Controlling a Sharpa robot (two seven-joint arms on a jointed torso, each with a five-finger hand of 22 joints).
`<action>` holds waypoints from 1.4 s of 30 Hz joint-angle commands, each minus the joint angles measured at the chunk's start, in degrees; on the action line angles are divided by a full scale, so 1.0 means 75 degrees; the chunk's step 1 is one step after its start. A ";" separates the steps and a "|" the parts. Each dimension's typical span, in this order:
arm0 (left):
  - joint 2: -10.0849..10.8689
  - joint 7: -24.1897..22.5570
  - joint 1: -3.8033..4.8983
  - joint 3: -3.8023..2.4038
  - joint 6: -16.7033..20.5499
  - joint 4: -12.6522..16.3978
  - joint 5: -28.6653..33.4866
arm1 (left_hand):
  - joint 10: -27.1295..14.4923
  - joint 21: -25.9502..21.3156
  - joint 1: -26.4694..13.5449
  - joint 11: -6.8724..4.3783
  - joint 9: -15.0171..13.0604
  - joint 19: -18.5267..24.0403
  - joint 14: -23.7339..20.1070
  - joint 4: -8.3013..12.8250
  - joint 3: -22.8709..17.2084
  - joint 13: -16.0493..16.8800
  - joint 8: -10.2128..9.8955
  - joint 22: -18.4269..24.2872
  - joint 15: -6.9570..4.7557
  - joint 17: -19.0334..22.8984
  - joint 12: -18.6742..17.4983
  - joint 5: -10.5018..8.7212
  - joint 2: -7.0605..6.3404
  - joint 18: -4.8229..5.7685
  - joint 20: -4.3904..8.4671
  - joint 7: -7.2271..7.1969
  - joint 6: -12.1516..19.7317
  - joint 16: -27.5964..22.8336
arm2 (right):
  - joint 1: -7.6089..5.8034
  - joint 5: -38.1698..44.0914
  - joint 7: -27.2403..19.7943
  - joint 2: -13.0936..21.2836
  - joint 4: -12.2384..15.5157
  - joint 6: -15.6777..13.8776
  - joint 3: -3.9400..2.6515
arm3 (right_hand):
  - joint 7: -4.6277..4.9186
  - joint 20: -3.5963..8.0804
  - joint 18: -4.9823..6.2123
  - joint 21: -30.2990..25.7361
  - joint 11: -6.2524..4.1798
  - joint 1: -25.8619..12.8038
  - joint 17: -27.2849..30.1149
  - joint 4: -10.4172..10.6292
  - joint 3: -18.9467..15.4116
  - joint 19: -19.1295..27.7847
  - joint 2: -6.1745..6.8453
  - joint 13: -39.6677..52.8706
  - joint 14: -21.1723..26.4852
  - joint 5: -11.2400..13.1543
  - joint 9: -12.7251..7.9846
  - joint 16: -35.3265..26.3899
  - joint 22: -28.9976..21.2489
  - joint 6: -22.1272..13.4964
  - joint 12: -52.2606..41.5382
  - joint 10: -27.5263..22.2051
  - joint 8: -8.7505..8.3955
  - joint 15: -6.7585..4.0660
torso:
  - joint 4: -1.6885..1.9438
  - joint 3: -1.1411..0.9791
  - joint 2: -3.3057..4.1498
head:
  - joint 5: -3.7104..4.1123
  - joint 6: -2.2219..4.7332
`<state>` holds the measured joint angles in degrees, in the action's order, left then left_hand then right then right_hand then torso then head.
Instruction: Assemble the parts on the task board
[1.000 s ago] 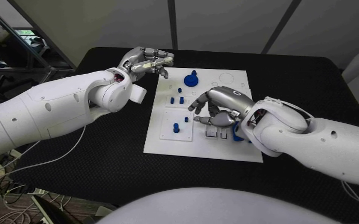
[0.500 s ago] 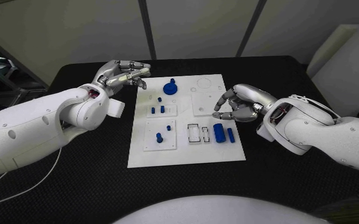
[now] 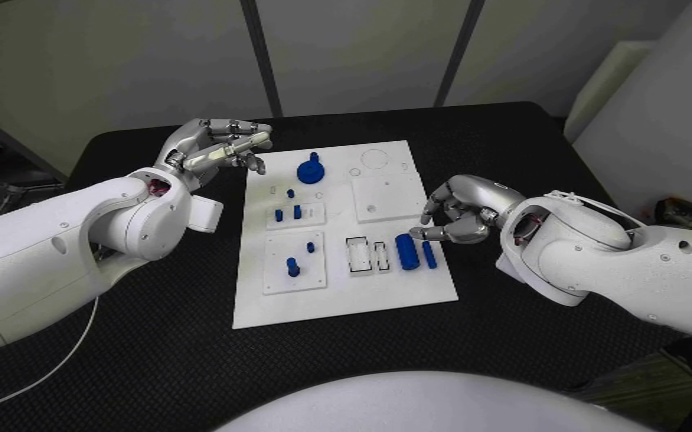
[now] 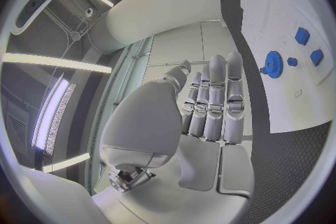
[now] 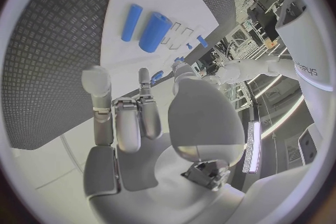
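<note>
The white task board [image 3: 339,292] lies mid-table. A blue gear-like part with a knob [image 3: 310,167] [image 4: 274,63] stands near its far edge, and small blue pegs [image 3: 289,212] stand in the left blocks. Two blue cylinders [image 3: 407,252] [image 5: 154,32] lie side by side near the board's right edge. My right hand [image 3: 459,214] [image 5: 140,117] hovers just right of them at that edge, fingers curled in, nothing in it. My left hand [image 3: 216,147] [image 4: 210,106] is raised off the board's far-left corner, fingers nearly straight and side by side and empty.
Two empty rectangular slots [image 3: 368,255] sit left of the cylinders. A raised white square block [image 3: 387,197] lies beside my right hand. Black table [image 3: 548,152] surrounds the board on all sides.
The camera has shifted. My right hand has drawn back from over the board's right half to its right edge, uncovering the two cylinders. My left hand keeps its place.
</note>
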<state>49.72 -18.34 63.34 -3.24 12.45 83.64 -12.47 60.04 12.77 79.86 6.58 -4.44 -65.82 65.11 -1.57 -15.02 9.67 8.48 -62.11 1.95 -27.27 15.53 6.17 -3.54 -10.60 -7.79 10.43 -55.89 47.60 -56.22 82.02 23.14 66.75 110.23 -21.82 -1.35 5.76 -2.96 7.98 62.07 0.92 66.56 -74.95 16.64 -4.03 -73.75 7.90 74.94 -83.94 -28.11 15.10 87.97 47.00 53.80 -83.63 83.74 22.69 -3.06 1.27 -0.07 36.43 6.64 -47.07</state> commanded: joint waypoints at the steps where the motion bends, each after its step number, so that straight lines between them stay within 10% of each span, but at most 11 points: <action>1: 0.0024 -0.0066 0.0006 -0.0003 -0.0025 0.0029 0.0016 | -0.0038 -0.0050 0.0047 0.0014 0.0011 -0.0059 -0.0020 0.0014 0.0009 0.0008 -0.0015 0.0011 0.0041 0.0009 0.0052 -0.0008 -0.0019 0.0031 -0.0010 0.0031 0.0018 -0.0044 | 0.0111 0.0736 0.0706 -0.0089 0.0014 0.0273 -0.0004 | -0.0009 -0.0040 -0.0047 0.0037 0.0035 0.0086 -0.1515 0.0009 -0.0082 -0.0038 0.0009 0.0690 -0.0702 -0.0027 0.0037 0.0040 0.0036 -0.0090 0.0041 0.0009 0.0068 0.0035 | -0.0006 0.0004 0.0000 | 0.0026 -0.0021; 35: 0.0071 -0.0086 0.0006 -0.0004 -0.0045 0.0069 0.0016 | -0.0040 -0.0058 -0.0010 0.0018 0.0013 -0.0059 -0.0020 -0.0028 0.0045 0.0009 -0.0013 0.0016 0.0049 0.0007 0.0071 -0.0020 -0.0026 0.0035 -0.0017 0.0032 0.0027 -0.0041 | 0.0446 0.1477 0.1018 -0.0879 -0.0476 0.0857 0.0009 | -0.0023 -0.0042 -0.0051 0.0052 0.0028 0.0082 -0.1548 0.0024 -0.0421 -0.0038 -0.0068 0.0606 -0.0706 0.0023 0.0216 0.0053 0.0068 -0.0254 0.0139 -0.0070 0.0417 0.0031 | 0.0006 0.0001 0.0010 | -0.0098 -0.0157; 42: 0.0074 -0.0088 0.0006 -0.0004 -0.0049 0.0071 0.0016 | -0.0041 -0.0059 -0.0018 0.0018 0.0013 -0.0059 -0.0020 -0.0033 0.0050 0.0009 -0.0013 0.0017 0.0050 0.0007 0.0073 -0.0021 -0.0027 0.0035 -0.0017 0.0032 0.0027 -0.0041 | 0.0497 0.1514 0.1065 -0.1013 -0.0558 0.1031 0.0200 | -0.0027 -0.0041 -0.0047 0.0036 0.0025 0.0065 -0.1544 0.0022 -0.0505 -0.0025 -0.0080 0.0601 -0.0704 0.0163 0.0262 0.0050 0.0050 -0.0304 0.0156 -0.0079 0.0512 0.0031 | -0.0005 -0.0002 0.0011 | -0.0128 -0.0188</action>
<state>50.25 -18.41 63.31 -3.24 12.44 84.04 -12.47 60.04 12.55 79.86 6.58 -4.39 -65.82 65.11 -1.73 -14.86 9.67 8.48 -62.05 1.95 -27.27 15.75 6.17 -3.54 -10.60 -7.79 10.44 -55.89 47.60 -52.94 92.92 30.35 59.31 106.32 -16.76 -0.39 5.56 -3.16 8.01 62.40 1.13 67.10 -74.93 16.90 -7.47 -73.94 7.36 74.93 -83.94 -27.24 17.29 88.34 47.43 51.80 -82.68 83.52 26.69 -3.07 1.28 -0.03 36.49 5.77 -48.40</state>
